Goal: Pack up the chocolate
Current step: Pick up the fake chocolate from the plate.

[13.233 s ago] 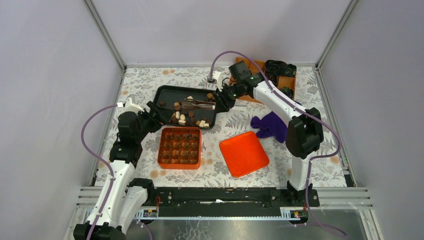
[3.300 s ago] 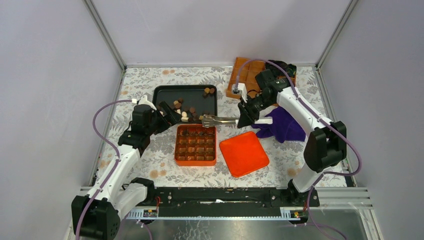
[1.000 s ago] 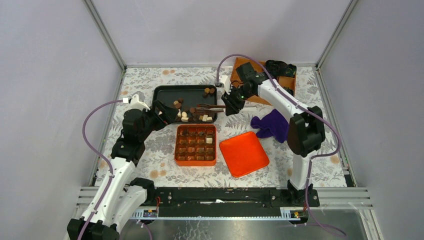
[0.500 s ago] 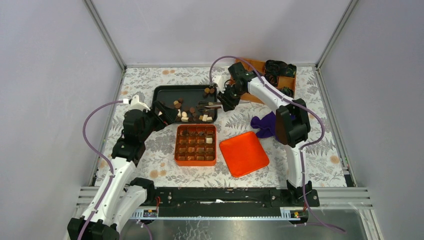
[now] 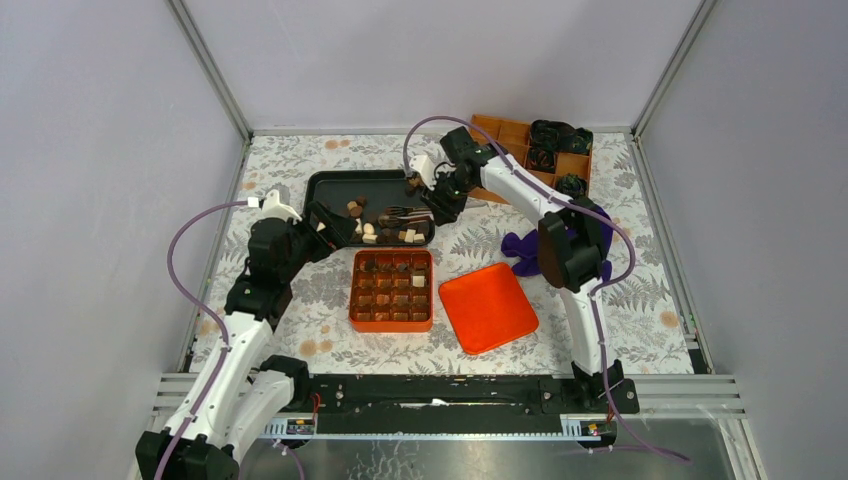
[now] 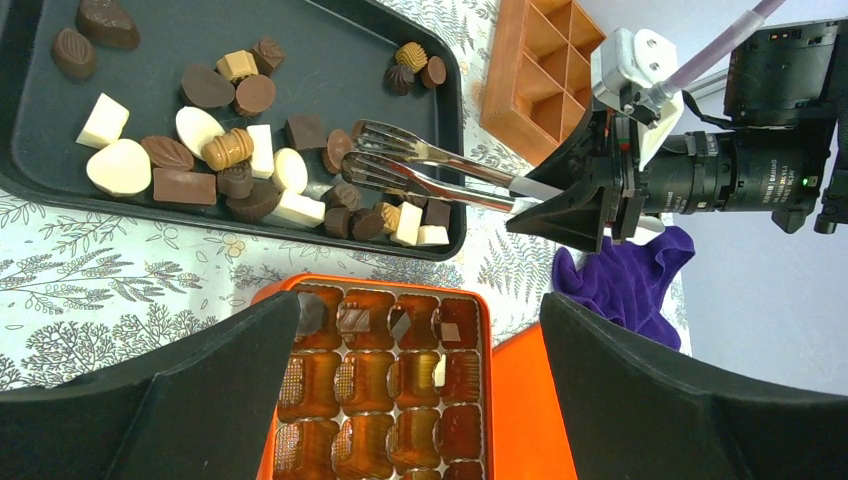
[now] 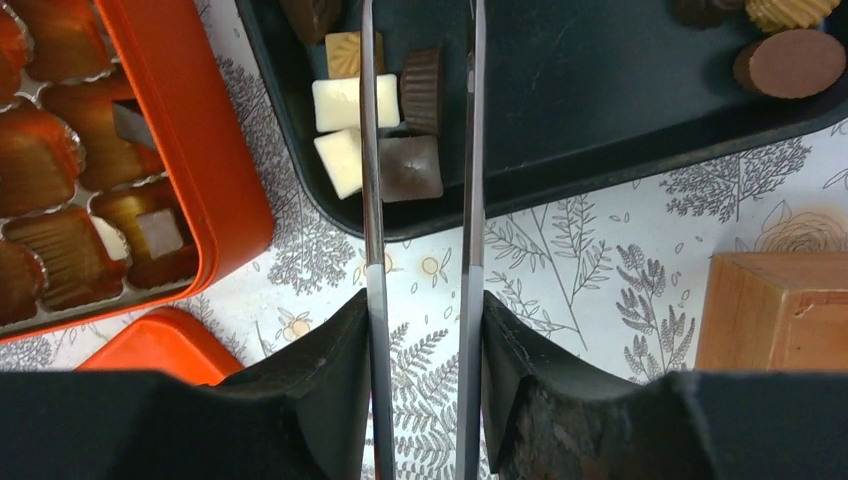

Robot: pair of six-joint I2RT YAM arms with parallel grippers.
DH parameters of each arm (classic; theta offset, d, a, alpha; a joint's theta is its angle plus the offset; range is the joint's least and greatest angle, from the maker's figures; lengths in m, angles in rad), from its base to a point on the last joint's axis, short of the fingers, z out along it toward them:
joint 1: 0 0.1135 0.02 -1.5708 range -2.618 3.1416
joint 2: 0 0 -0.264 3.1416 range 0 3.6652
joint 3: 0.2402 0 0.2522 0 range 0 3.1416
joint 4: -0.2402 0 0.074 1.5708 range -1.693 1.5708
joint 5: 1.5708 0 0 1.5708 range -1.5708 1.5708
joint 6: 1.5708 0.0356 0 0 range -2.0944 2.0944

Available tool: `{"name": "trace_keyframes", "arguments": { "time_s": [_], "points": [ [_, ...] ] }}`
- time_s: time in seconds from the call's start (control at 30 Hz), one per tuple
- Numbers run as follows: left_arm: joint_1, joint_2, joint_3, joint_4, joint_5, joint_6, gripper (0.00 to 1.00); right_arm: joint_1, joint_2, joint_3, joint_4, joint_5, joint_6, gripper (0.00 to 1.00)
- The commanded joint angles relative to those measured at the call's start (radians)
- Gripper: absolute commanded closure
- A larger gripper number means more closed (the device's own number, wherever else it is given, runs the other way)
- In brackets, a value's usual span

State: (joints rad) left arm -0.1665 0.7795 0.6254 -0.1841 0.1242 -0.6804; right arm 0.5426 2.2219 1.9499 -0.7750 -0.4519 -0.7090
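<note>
- Right pincer [image 5: 440,205], clamping shiny metal tongs [image 6: 430,165], is sliding toward 9 o'clock, with the tips now farther over the glossy black tray [image 5: 330,185].
- Left pincer [image 5: 325,222] is staying wide open and empty.
- Chocolate [image 6: 185,187] is lying mostly in the tray, and a few pieces are sitting in the orange gridded box [image 5: 351,295].

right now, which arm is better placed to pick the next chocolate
Right: the right gripper holds the tongs, tips over the chocolates in the tray. The left gripper is open and empty.
</note>
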Motion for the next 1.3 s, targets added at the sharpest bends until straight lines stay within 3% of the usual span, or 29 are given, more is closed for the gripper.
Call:
{"name": "trace_keyframes", "arguments": {
  "time_s": [0.0,0.47,0.77,1.03,1.13,1.27],
  "points": [
    [0.009,0.008,-0.006,0.067,-0.006,0.017,0.01,0.021,0.03,0.086,0.017,0.023,0.027,0.55],
    [0.009,0.022,-0.011,0.076,0.001,0.014,0.01,0.037,0.085,0.165,0.011,0.037,0.049,0.52],
    [0.009,0.023,-0.008,0.076,0.004,0.015,0.01,0.037,0.085,0.162,0.022,0.041,0.061,0.57],
    [0.009,0.02,-0.01,0.075,0.009,0.006,0.01,0.037,0.099,0.175,0.019,0.05,0.078,0.53],
    [0.009,0.015,-0.011,0.071,0.009,0.004,0.02,0.037,0.096,0.175,0.026,0.052,0.081,0.58],
    [0.009,0.008,-0.009,0.066,0.007,0.003,0.02,0.037,0.074,0.164,0.036,0.052,0.083,0.73]
  ]
}}
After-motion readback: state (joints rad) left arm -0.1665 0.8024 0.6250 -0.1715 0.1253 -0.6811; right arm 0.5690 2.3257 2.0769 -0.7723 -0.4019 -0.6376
